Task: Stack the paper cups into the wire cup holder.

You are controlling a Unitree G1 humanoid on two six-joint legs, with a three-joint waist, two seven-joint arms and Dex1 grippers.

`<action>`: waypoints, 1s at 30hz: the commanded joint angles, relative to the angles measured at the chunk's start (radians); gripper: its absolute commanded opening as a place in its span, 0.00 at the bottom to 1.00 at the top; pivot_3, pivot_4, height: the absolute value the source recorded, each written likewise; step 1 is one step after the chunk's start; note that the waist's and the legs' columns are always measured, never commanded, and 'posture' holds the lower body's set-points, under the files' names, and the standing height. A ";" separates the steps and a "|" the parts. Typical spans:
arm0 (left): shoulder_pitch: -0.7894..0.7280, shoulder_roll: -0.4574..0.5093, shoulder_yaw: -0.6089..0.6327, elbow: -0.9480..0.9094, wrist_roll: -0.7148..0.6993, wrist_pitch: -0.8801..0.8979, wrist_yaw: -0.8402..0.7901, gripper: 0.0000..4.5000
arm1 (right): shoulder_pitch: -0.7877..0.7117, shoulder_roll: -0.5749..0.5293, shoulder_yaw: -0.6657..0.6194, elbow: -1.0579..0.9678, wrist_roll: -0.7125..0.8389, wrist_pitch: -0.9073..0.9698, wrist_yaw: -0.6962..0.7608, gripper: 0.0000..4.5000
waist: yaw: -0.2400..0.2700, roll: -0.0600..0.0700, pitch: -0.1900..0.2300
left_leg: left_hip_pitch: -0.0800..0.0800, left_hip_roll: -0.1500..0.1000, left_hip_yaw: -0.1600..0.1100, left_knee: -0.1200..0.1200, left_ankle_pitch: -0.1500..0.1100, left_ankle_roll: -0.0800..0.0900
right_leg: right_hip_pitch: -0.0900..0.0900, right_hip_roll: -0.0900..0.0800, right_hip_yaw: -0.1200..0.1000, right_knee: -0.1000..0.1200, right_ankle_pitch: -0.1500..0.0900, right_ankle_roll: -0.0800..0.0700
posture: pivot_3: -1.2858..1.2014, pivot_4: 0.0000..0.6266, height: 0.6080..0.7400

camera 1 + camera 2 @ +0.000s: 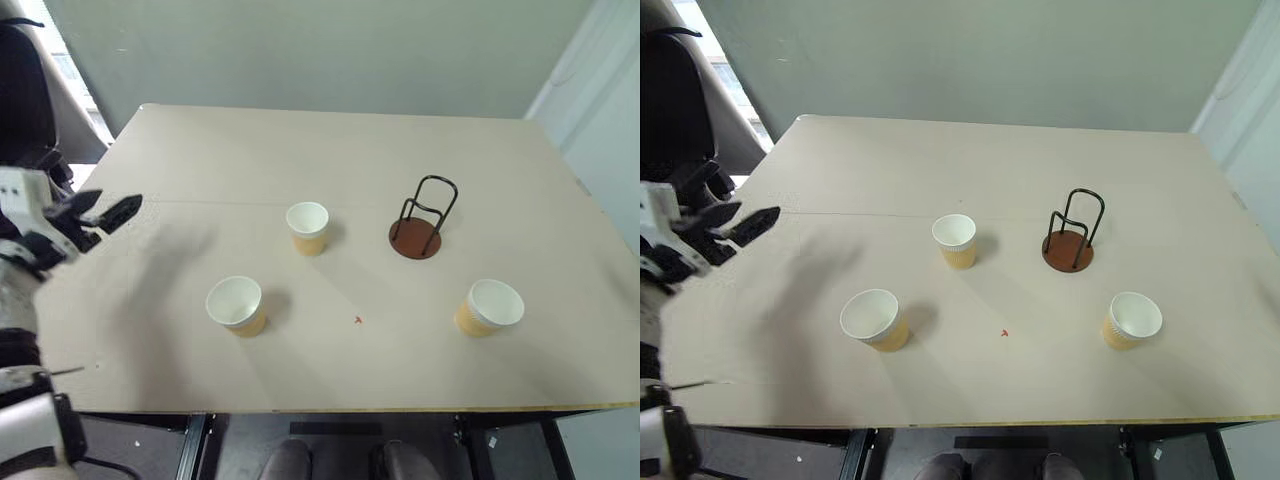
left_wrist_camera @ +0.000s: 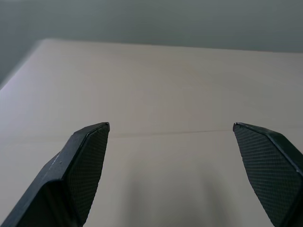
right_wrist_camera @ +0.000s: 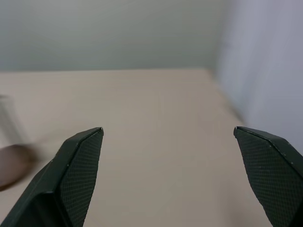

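A: Paper cups? Three stand upright on the table (image 1: 300, 150), all apart from the wire cup holder (image 1: 422, 222): one (image 1: 307, 227) to its left, one (image 1: 236, 304) further left and nearer, one (image 1: 489, 306) nearer on its right.

B: Grippers?

A: Left gripper (image 1: 112, 213) spread wide, empty, far left of the holder. Right gripper (image 3: 168, 135) likewise agape, empty.
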 commanded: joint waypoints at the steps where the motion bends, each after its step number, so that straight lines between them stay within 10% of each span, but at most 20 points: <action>1: -0.066 0.124 -0.096 -0.135 -0.029 0.123 -0.261 0.99 | -0.009 -0.142 -0.067 -0.091 0.087 0.153 0.174 1.00 | 0.000 -0.002 -0.001 | 0.000 0.001 0.000 0.000 0.000 0.000 | 0.001 0.001 0.000 -0.001 0.000 0.000 | 0.52 0.24 1.00; 7: -0.225 0.260 -0.347 -0.313 0.043 0.147 -0.568 0.99 | -0.043 -0.333 0.040 -0.247 0.121 0.270 0.422 1.00 | -0.005 -0.003 -0.001 | 0.005 0.007 -0.002 0.004 -0.003 -0.004 | -0.002 0.011 0.005 -0.003 -0.001 -0.001 | 0.52 0.24 1.00; 15: -0.289 0.259 -0.446 -0.413 0.027 0.123 -0.591 0.99 | -0.209 -0.425 0.309 -0.252 0.074 0.209 0.534 1.00 | -0.016 -0.003 0.000 | 0.005 0.017 -0.004 0.006 -0.002 -0.004 | -0.003 0.013 0.005 -0.001 -0.001 -0.001 | 0.52 0.24 1.00; 30: -0.068 0.245 -0.298 -0.537 -0.022 0.174 -0.536 0.99 | -0.773 -0.029 0.843 -0.265 -0.191 0.422 0.046 1.00 | -0.038 -0.001 0.000 | 0.006 0.024 -0.012 0.011 -0.003 -0.002 | -0.005 0.015 0.005 0.002 0.002 0.002 | 0.52 0.24 1.00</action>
